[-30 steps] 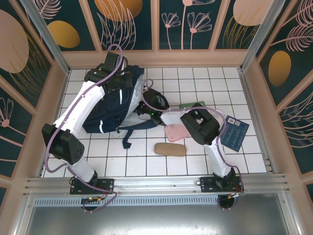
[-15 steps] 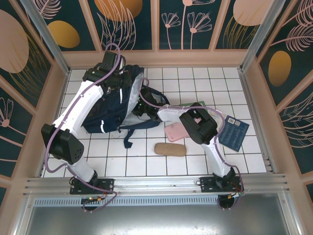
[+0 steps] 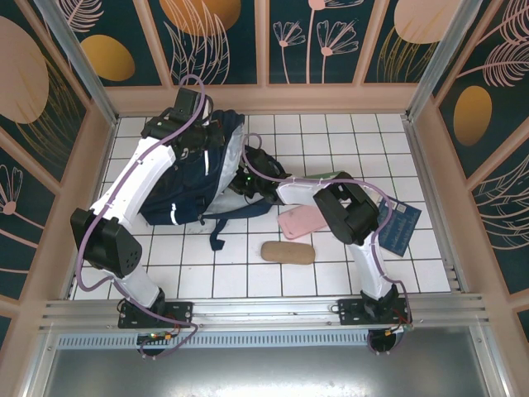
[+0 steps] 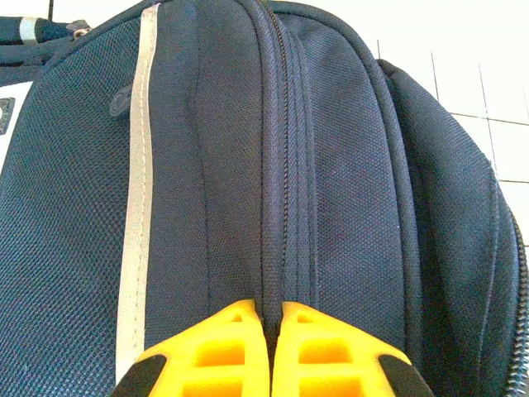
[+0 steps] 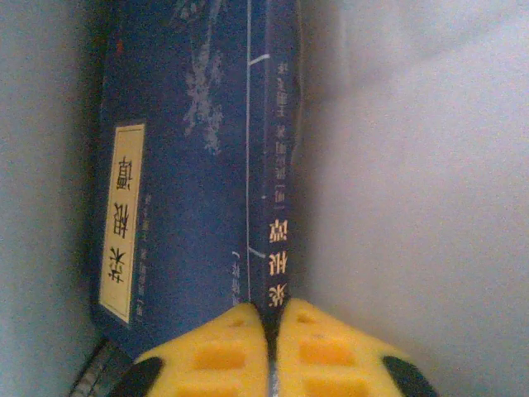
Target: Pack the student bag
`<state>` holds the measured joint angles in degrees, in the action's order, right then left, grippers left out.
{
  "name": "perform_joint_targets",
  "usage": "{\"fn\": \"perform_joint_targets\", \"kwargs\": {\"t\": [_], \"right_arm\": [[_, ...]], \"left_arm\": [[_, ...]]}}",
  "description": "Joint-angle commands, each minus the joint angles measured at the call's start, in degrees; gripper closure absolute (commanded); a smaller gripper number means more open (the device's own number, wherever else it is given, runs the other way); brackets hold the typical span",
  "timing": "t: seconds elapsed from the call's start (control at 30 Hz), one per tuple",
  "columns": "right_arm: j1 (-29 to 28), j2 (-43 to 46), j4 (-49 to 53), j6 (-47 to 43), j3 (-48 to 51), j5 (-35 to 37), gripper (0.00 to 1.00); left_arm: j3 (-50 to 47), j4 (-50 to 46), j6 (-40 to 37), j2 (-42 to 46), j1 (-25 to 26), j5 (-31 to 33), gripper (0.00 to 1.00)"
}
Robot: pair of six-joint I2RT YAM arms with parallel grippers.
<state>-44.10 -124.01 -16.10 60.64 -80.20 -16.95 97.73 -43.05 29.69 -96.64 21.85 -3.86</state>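
Noted: bag (image 3: pixel 198 178) lain far-left on tiles (image 3: pixel 331 273), long axis near-to-far, top seam (image 4: pixel 273 165) nipped by shut left gripper (image 4: pixel 270 318); book (image 5: pixel 182 165) seen dead ahead of closed right gripper (image 5: pixel 271 318), prob. inside bag.

Navy student bag (image 3: pixel 192 188), white stripe, held open at far left, straps trailing nearward
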Motion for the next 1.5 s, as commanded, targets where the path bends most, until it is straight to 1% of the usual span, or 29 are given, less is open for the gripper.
{"fn": "perform_joint_targets", "kwargs": {"t": [0.0,0.2,0.33,0.47,0.5,0.53,0.57,0.6,0.67,0.83,1.0,1.07,1.13,1.23,1.37,1.4,1.47], "right_arm": [[-0.2,-1.1,-1.4,-0.4,-2.0,-2.4,1.0],[-1.8,-7.0,0.7,-0.5,-10.7,-5.9,1.0],[-2.8,-12.0,4.2,-1.0,-18.1,-8.7,1.0],[-3.2,-13.9,7.0,-1.9,-21.5,-9.4,1.0],[-3.2,-13.3,7.5,-2.2,-21.1,-9.0,0.97],[-3.2,-12.5,7.6,-2.6,-20.4,-8.4,0.89],[-3.2,-11.5,8.0,-3.3,-19.6,-7.7,0.78],[-3.1,-10.2,8.3,-4.0,-18.5,-7.0,0.69],[-2.7,-8.0,9.2,-5.2,-16.8,-6.1,0.63],[-1.9,-1.2,10.5,-6.8,-10.8,-3.4,0.58],[-0.9,7.2,11.0,-6.9,-1.6,0.2,0.55],[-0.6,10.7,12.2,-7.2,1.5,2.4,0.55],[-0.1,14.4,14.5,-7.8,4.4,5.2,0.52],[0.8,20.3,18.3,-8.2,9.1,9.6,0.48],[3.0,29.2,22.7,-8.4,16.0,15.0,0.46],[3.8,31.2,24.3,-8.4,17.4,16.4,0.43],[5.6,35.4,27.2,-8.2,20.1,19.0,0.41]], "left_arm": [[0.9,8.2,0.5,3.8,-0.2,-1.5,1.0],[0.2,8.7,0.9,4.1,-0.2,-2.9,1.0],[-0.2,9.1,1.2,4.4,-0.2,-3.6,1.0],[-0.8,9.2,1.2,4.6,-0.2,-3.7,1.0],[-0.9,9.2,1.1,4.7,-0.2,-3.5,1.0],[-1.2,9.3,0.9,4.9,-0.2,-3.3,1.0],[-1.4,9.3,0.7,5.0,-0.2,-2.9,1.0],[-1.7,9.3,0.5,5.0,-0.2,-2.5,1.0],[-2.3,9.4,-0.2,5.1,-0.2,-1.7,1.0],[-3.7,9.6,-1.6,5.0,-0.3,0.1,1.0],[-6.3,10.7,-2.1,5.3,-0.2,0.8,1.0],[-7.7,11.6,-2.2,5.5,-0.3,0.9,1.0],[-9.3,12.3,-2.1,5.5,-0.3,0.6,1.0],[-12.0,14.0,-1.8,6.0,-0.3,-1.3,1.0],[-15.3,17.1,-1.1,6.5,-0.3,-5.4,1.0],[-15.7,17.7,-0.9,6.6,-0.3,-6.4,1.0],[-16.3,18.9,-0.7,6.5,-0.3,-8.1,0.95]]}}
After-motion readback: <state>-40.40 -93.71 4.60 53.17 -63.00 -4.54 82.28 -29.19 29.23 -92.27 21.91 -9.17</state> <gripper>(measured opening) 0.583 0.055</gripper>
